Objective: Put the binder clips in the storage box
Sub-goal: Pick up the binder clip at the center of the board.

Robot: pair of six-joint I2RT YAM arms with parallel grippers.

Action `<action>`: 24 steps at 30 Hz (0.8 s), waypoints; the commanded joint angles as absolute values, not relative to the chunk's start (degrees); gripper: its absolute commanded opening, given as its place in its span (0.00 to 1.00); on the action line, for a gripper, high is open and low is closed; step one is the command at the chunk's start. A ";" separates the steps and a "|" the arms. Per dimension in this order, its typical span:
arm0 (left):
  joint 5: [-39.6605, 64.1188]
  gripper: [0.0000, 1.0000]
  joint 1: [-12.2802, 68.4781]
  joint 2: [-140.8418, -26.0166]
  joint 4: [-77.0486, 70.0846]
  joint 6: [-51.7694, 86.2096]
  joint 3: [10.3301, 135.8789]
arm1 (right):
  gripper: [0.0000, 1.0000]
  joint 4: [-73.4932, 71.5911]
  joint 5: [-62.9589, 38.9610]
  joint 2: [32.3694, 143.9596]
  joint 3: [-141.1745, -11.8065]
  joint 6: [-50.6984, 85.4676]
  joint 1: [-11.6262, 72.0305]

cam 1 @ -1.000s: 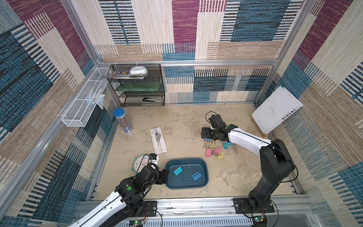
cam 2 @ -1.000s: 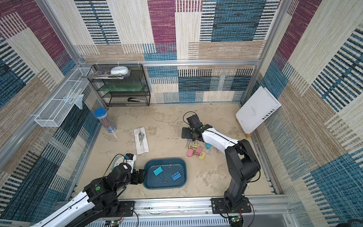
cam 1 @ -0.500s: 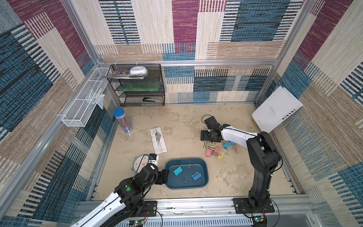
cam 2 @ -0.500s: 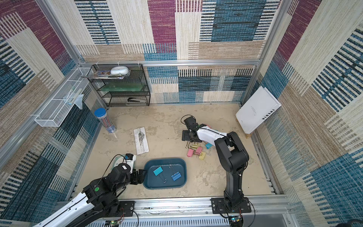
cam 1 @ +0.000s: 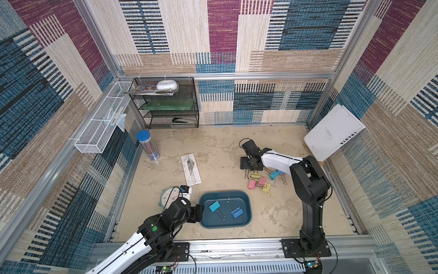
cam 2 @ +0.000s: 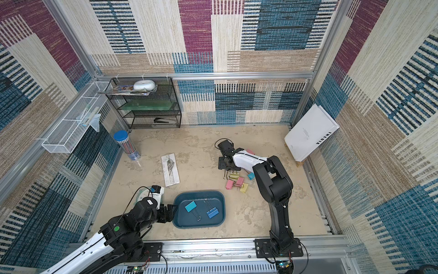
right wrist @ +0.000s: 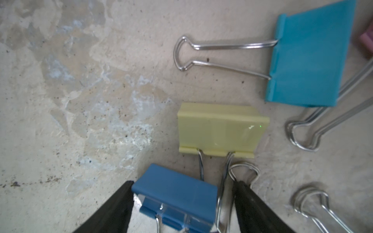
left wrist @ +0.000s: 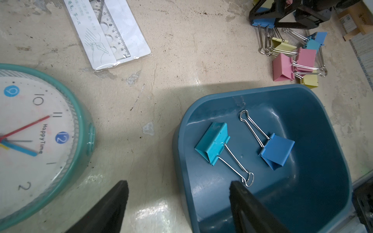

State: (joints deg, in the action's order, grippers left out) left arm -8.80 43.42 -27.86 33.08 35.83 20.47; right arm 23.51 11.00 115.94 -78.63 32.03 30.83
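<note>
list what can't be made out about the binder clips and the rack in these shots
Blue clip between the right fingers: handle end cut off by the frame edge, right wrist view.
Loose binder clips: count unclear in both top views; the right arm covers part of the pile.
Pink thing: only a blurred corner at the right wrist view's edge.
Stapler in the black rack: too small, behind mesh, in a top view.

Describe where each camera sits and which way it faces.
Top views: high above the arms' bases, looking down at the table; left arm and right arm show.
Left wrist: on left arm, facing down at the storage box and clock; open jaws show.
Right wrist: on right arm, low over the table, facing a blue binder clip between its jaws.
Shared: teal clip, in top and left wrist views.
</note>
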 commanded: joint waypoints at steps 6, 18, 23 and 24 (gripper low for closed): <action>-8.04 0.83 43.37 -27.78 31.93 35.14 20.31 | 0.80 29.34 15.20 118.94 -83.52 30.92 32.63; -7.99 0.83 43.42 -27.50 31.99 35.06 20.22 | 0.76 32.22 19.57 121.88 -86.89 30.23 34.12; -8.00 0.83 43.40 -27.42 31.99 35.07 20.17 | 0.71 32.41 20.81 122.34 -86.76 29.71 34.22; -8.00 0.83 43.35 -27.47 31.99 35.07 20.25 | 0.70 32.48 20.98 122.43 -86.79 29.67 34.17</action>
